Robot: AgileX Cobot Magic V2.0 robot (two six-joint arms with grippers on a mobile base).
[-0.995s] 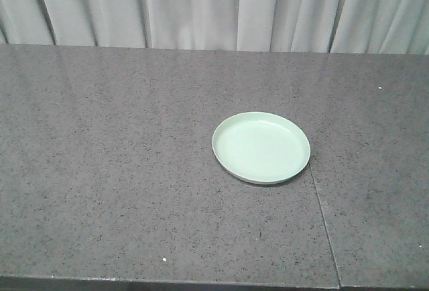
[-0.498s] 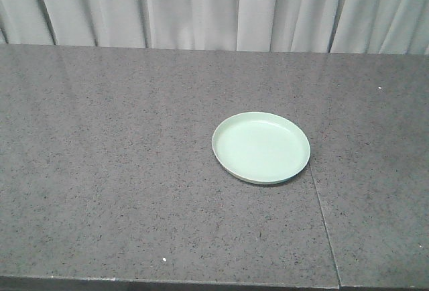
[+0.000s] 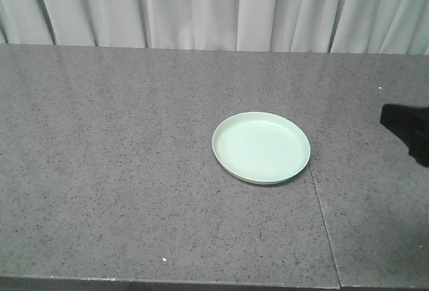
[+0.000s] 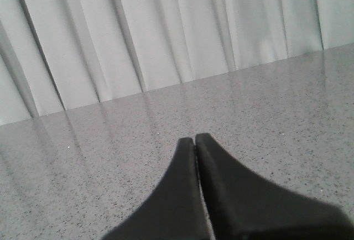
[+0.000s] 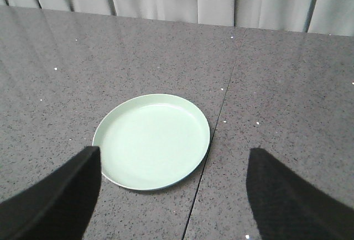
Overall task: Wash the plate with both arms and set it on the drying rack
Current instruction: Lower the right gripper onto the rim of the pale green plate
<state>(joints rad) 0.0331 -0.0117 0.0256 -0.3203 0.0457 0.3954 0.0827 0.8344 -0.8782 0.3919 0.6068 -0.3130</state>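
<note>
The place looked like a curtained-off test set-up. A long, dark grey speckled stone worktop (image 3: 120, 170), with a seam (image 3: 323, 217) at lower right, was backed across the top of the frame by pale pleated curtains (image 3: 201, 9).

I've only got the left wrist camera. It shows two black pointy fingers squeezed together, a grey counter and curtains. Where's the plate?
Observer: The round pale mint-green plate lies flat on the speckled grey stone counter, right of middle in the front view.
Operator: Is the other gripper shut too?
Observer: No, the right gripper is open; its wrist camera shows the plate ahead, between its fingers.
Operator: Is an arm touching the plate?
Observer: No. The front view shows only a black arm part at its right edge, apart from the plate.
</note>
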